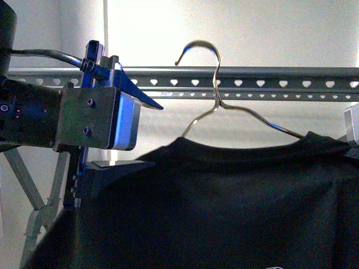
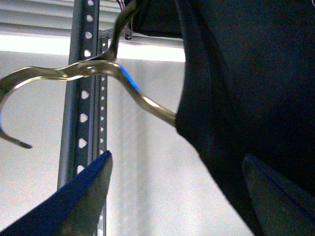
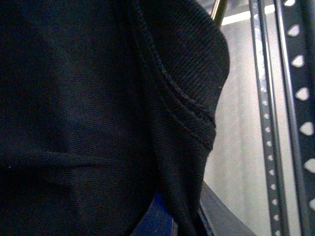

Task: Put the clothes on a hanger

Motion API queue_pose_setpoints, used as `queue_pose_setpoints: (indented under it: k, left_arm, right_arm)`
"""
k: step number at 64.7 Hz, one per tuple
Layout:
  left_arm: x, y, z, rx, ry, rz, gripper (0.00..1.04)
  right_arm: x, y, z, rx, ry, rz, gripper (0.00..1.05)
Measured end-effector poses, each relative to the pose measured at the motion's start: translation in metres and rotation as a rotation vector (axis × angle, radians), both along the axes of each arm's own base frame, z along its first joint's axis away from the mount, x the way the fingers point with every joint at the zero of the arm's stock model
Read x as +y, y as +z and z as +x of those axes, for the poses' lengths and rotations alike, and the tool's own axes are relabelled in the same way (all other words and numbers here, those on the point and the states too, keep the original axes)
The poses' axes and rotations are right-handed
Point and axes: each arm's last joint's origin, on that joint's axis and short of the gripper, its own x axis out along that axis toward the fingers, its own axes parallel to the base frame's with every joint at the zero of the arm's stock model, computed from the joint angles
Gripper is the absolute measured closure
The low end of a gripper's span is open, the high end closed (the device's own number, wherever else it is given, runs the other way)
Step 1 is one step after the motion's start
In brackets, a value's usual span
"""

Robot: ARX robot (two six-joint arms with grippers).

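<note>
The clothes (image 1: 224, 207), a black T-shirt, hang on a small silvery wire hanger (image 1: 216, 84), collar at the top. The wire hook rises in front of the hanger (image 1: 252, 75), a grey rack whose rails carry heart-shaped holes. At the shirt's left shoulder my left gripper (image 1: 140, 131) is open, one blue finger above the cloth and one by it. The left wrist view shows its fingers spread (image 2: 177, 157), the shirt edge (image 2: 246, 73) near one finger, the rack rail (image 2: 81, 88) beyond. My right gripper (image 3: 184, 221) is shut on a fold of the clothes (image 3: 74, 98) below the collar.
The wire hanger's hook (image 2: 64, 73) curves in front of the punched rail. The rack's crossed legs (image 1: 33, 213) stand at the lower left behind my left arm. The rack's rails (image 3: 300, 73) run close beside the right gripper. A bright white wall lies behind.
</note>
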Motion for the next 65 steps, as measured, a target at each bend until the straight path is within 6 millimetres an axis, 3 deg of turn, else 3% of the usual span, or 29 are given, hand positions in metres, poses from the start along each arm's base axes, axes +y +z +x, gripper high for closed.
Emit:
queue_pose_setpoints:
  k: [6,22,36,43,47,54,60,65]
  left_arm:
    - [0.000,0.000,0.000,0.000,0.000,0.000,0.05]
    - [0.000,0.000,0.000,-0.001,0.000,0.000,0.07]
    - [0.000,0.000,0.000,-0.001,0.000,0.000,0.07]
    - [-0.002,-0.001,0.001,0.001,0.082,-0.043,0.07]
    - [0.000,0.001,0.001,0.000,0.278,-0.223,0.07]
    - [0.014,0.016,-0.002,0.112,0.475,-0.809,0.07]
    - [0.032,0.035,-0.010,0.271,0.467,-1.272,0.07]
    - [0.042,0.047,-0.017,0.357,0.417,-1.498,0.07]
  right_arm:
    - [-0.008,-0.012,-0.004,0.088,-0.038,0.043,1.02]
    - [-0.024,-0.023,-0.009,0.161,-0.147,0.183,1.02]
    - [-0.039,-0.030,-0.016,0.384,-0.291,0.365,1.02]
    - [-0.048,-0.021,-0.018,0.491,-0.461,0.442,1.02]
    - [-0.054,-0.015,-0.021,0.515,-0.545,0.455,1.02]
    - [-0.066,-0.002,-0.024,0.518,-0.660,0.458,1.02]
    - [-0.076,0.009,-0.021,0.481,-0.735,0.457,1.02]
    - [-0.082,0.016,-0.016,0.450,-0.774,0.459,1.02]
